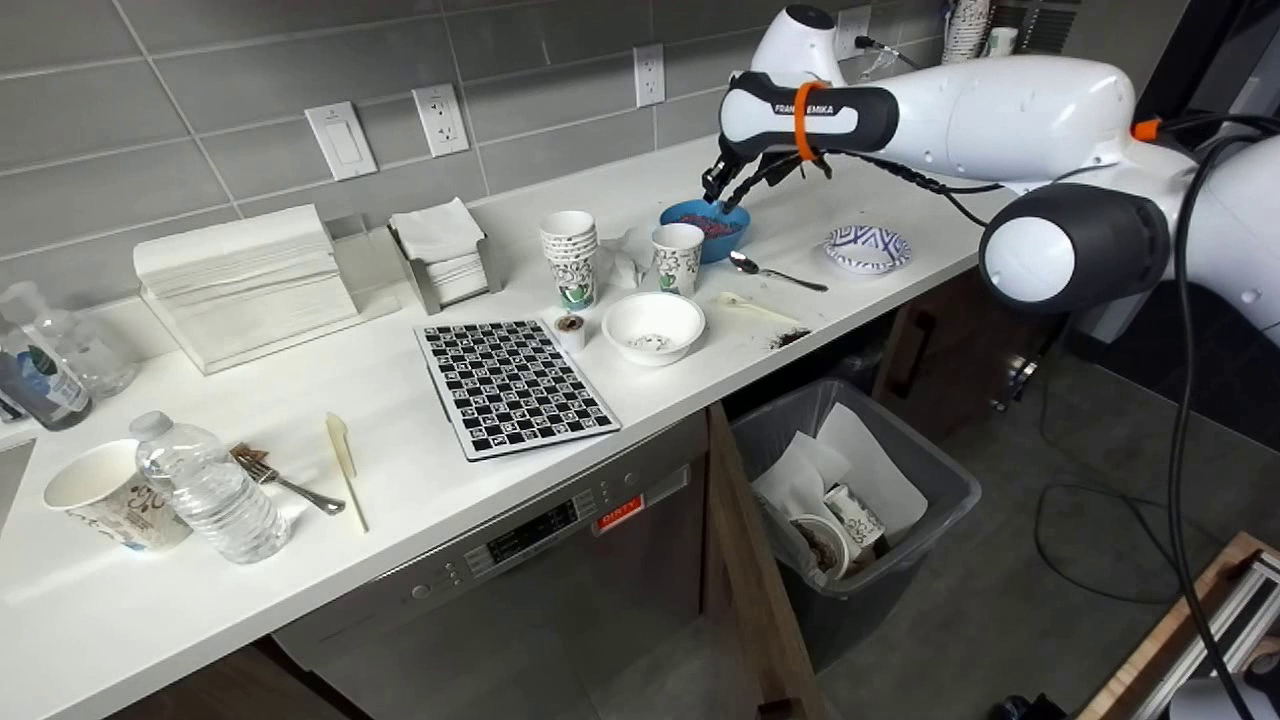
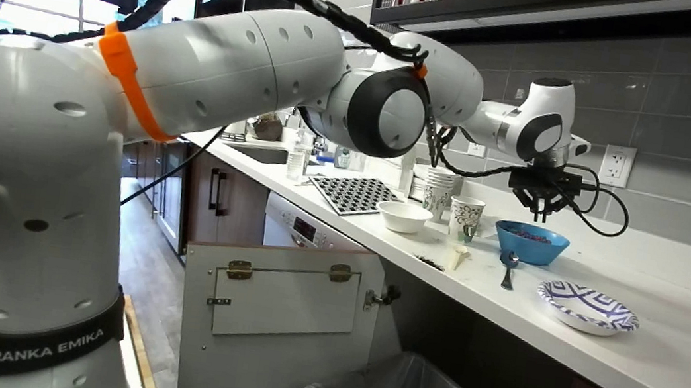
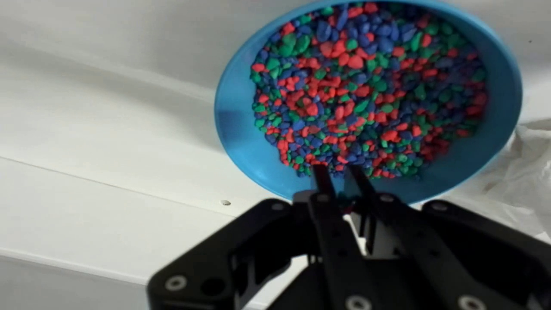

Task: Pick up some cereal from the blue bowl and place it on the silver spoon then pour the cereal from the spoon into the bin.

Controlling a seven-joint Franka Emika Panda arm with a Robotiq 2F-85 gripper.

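The gripper (image 2: 540, 217) hangs pointing down just above the blue bowl (image 2: 533, 252). Its fingertips (image 3: 321, 181) are together but for a narrow slit. In the wrist view a small dark patch shows between the fingers, too blurred to name, so I cannot tell whether any cereal is pinched there.

The blue bowl stands upright on the counter (image 2: 689, 319), its mouth open toward the gripper. The cereal (image 3: 361, 94), in red, green and blue bits, lies inside it, below the fingertips.

The spoon (image 1: 765, 271) lies on the counter, lower than the gripper and out from it toward the counter's front edge, just beside the blue bowl; whether the two touch I cannot tell. Its scoop end points toward the blue bowl and the gripper, its handle away from both, so its long axis runs out toward the front edge. To either side of it lie a pale stick (image 1: 745, 302) and a patterned bowl (image 1: 868, 245).

A cup (image 1: 677, 265) stands just beside the blue bowl, near the gripper; the white bowl (image 2: 405, 220) sits farther off, past the cup.

The bin (image 1: 880, 610) stands well below the gripper, mouth up, with papers (image 1: 880, 470) in it.
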